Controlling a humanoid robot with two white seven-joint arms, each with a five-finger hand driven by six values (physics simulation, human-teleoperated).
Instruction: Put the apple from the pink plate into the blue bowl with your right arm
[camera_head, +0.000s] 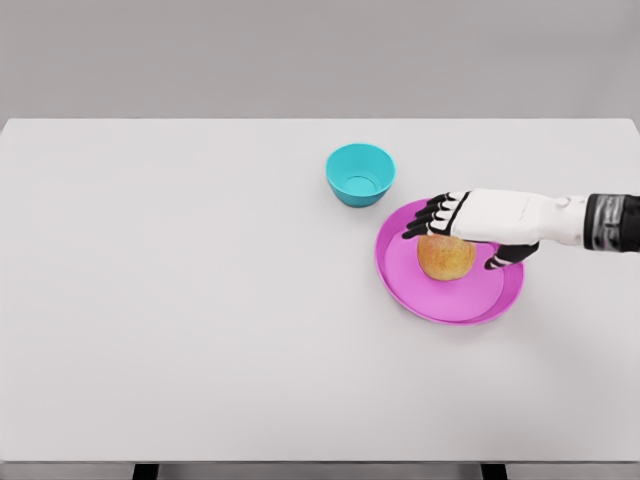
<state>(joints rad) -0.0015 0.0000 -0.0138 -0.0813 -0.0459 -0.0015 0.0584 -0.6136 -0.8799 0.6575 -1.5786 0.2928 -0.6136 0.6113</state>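
Note:
An orange-yellow apple (446, 260) sits on the pink plate (430, 300) at the right of the white table. My right hand (455, 236) reaches in from the right edge and hovers over the apple's top. Its black-tipped fingers (428, 215) are spread past the apple's far left side and the thumb (508, 256) hangs at the apple's right; they do not close on it. The blue bowl (360, 174) stands empty just beyond the plate, up and to the left. My left arm does not show.
The white table (200, 300) spreads wide to the left and front of the plate. Its front edge runs along the bottom of the view and a grey wall lies behind.

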